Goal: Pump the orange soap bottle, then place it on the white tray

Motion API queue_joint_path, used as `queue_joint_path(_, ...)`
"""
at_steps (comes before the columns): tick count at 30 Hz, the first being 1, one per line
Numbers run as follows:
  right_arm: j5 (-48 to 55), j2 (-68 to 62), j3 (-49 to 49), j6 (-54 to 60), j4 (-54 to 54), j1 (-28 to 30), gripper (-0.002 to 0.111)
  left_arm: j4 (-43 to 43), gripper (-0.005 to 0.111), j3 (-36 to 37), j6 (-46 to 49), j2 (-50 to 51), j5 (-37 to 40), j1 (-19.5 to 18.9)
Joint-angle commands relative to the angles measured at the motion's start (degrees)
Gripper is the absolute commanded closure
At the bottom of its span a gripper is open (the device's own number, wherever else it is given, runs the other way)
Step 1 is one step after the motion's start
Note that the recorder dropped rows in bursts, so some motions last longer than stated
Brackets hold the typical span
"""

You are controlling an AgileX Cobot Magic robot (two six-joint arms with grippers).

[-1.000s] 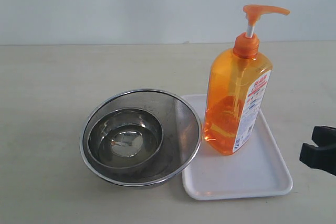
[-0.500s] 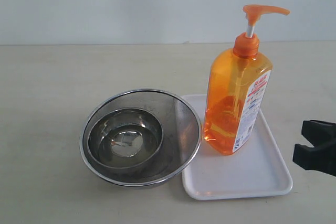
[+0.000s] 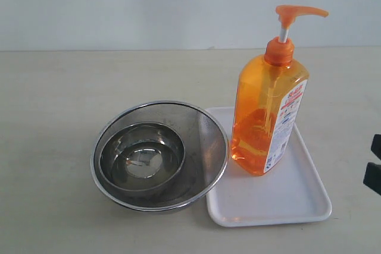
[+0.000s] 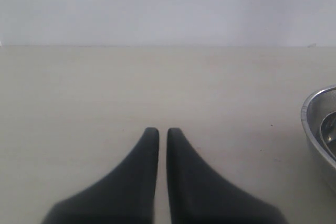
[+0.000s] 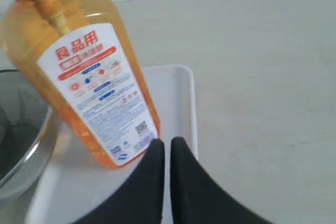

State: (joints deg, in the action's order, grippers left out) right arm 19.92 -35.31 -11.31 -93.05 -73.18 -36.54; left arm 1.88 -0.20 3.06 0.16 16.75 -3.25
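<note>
Orange and translucent, the orange soap bottle (image 3: 268, 111) stands upright on the white tray (image 3: 286, 203), toward the tray's rear half, in the exterior view. Its pump head is raised on the white stem, with the spout pointing to the right of that view. The white-and-red label faces the right-hand side. The tray lies flat on a pale table (image 3: 47, 105). Beside it sits a large steel bowl (image 3: 205, 141) whose rim overlaps the tray's left edge. A smaller steel bowl (image 3: 141, 156) is nested inside it.

The right gripper (image 5: 167, 142) shows only as a dark shape at the right edge of the exterior view, apart from the tray. Its own camera shows the two black fingers drawn together with a thin slit between them, gripping nothing, with the bottle's label and the tray beyond the tips.

The left gripper (image 4: 159, 131) is likewise closed and empty. It hangs over bare tabletop, with only a sliver of the large bowl's rim in its camera's view.
</note>
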Motion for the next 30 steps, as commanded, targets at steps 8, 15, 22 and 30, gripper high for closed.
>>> queue_joint_path(8,-27.76,5.40,-1.36,75.44,66.59,-0.02,0.108,0.26,0.102,0.20,-0.49,-0.16,-0.40,-0.19)
queue_joint_path(15,-35.53,5.40,-1.36,90.18,74.21,-0.02,0.108,0.26,0.102,0.20,-0.49,-0.16,-0.40,-0.19)
queue_joint_path(22,-33.91,3.02,-1.36,110.90,95.47,-0.02,0.108,0.26,0.102,0.20,-0.49,-0.16,-0.40,-0.19)
queue_joint_path(30,-39.39,-2.04,-1.36,111.16,92.78,-0.02,0.105,0.26,0.102,0.20,-0.49,-0.16,-0.40,-0.19)
